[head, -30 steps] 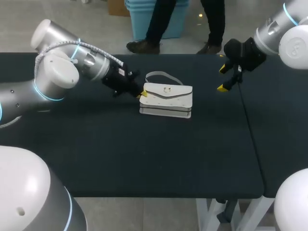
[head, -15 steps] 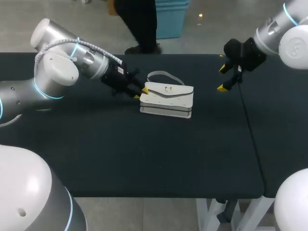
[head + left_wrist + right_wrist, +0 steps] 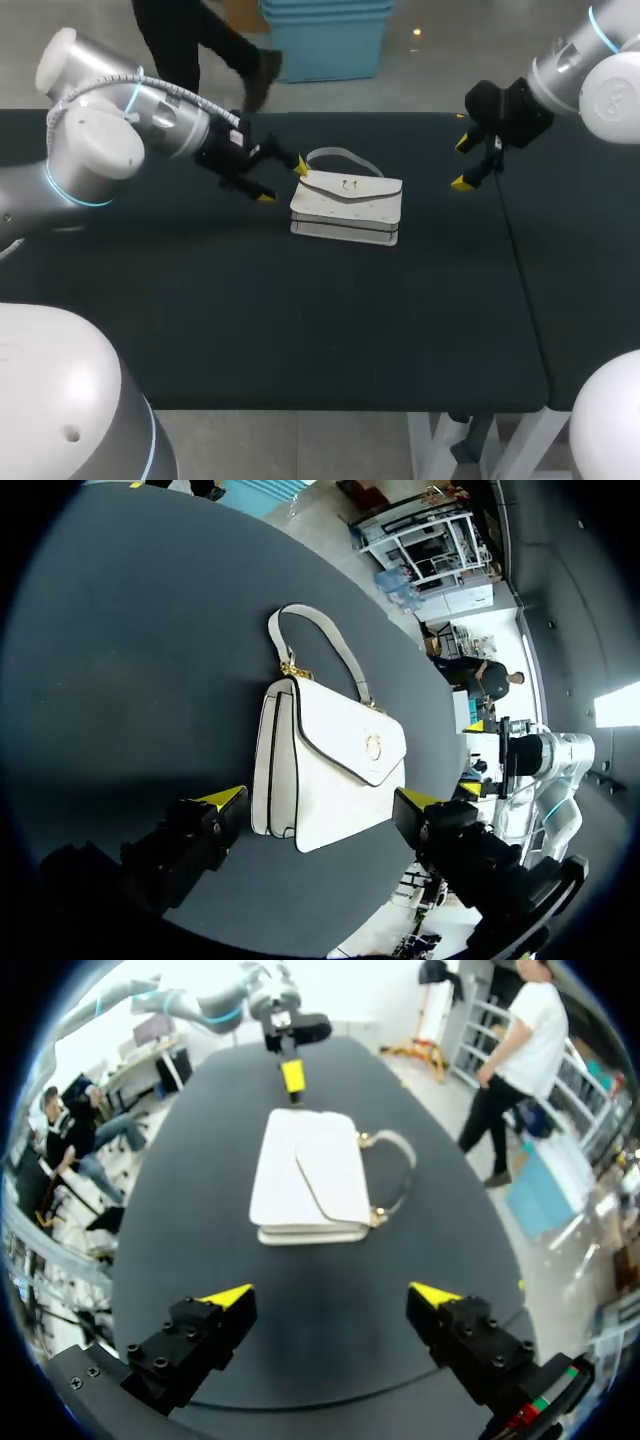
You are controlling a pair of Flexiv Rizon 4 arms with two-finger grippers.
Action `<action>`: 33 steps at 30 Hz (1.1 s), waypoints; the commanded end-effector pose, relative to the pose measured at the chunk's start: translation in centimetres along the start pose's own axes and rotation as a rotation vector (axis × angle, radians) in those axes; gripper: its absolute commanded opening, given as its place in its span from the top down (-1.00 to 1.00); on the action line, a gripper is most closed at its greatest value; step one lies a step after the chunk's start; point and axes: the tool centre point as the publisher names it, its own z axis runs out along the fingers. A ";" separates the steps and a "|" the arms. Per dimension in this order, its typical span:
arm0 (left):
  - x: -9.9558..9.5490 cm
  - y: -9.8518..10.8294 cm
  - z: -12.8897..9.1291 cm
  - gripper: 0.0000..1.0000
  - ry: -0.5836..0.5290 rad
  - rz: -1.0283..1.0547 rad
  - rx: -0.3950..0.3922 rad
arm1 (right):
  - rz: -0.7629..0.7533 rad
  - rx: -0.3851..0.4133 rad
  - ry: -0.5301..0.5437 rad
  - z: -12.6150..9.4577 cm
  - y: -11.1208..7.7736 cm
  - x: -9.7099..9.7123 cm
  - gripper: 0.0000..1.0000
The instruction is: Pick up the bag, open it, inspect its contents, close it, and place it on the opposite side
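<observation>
A white handbag (image 3: 346, 207) lies flat on the dark table, flap shut, its strap (image 3: 335, 155) curving off the far side. My left gripper (image 3: 283, 181) stands open just off the bag's left end, and neither yellow tip touches it. In the left wrist view the handbag (image 3: 330, 765) lies close ahead of the wide-spread left gripper (image 3: 322, 800). My right gripper (image 3: 462, 163) hangs open above the table, to the right of the bag and well apart from it. The right wrist view shows the handbag (image 3: 310, 1180) ahead of the right gripper (image 3: 331, 1294), with the left gripper (image 3: 290, 1075) beyond it.
The dark table (image 3: 250, 300) stretches wide in front of the bag. A seam (image 3: 508, 240) to the right of the bag joins it to a second dark table. Nothing else lies on either surface.
The left gripper was shut at the bag's left end; it has opened wide and drawn back a little to the left. The bag lies where it was. The right arm has not moved.
</observation>
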 end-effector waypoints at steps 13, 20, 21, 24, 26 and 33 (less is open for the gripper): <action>3.0 -0.1 -3.2 -1.00 -0.147 0.039 0.053 | -0.054 0.139 -0.130 -1.6 2.7 0.1 -1.00; 3.3 -1.2 -4.1 -1.00 -0.151 0.153 0.007 | -0.078 0.157 -0.202 -1.1 4.1 1.8 -1.00; 3.3 -1.2 -4.2 -1.00 -0.155 0.182 0.001 | -0.081 0.154 -0.202 -1.0 4.1 1.9 -1.00; 3.3 -1.3 -4.9 -1.00 -0.144 0.277 -0.040 | -0.087 0.151 -0.198 -0.6 4.4 2.6 -1.00; 3.3 -1.4 -5.2 -1.00 -0.144 0.337 -0.063 | -0.088 0.151 -0.187 -0.3 4.5 3.0 -1.00; 3.3 -1.0 -6.3 -1.00 -0.160 0.569 -0.171 | -0.076 0.172 -0.186 0.4 5.1 4.4 -1.00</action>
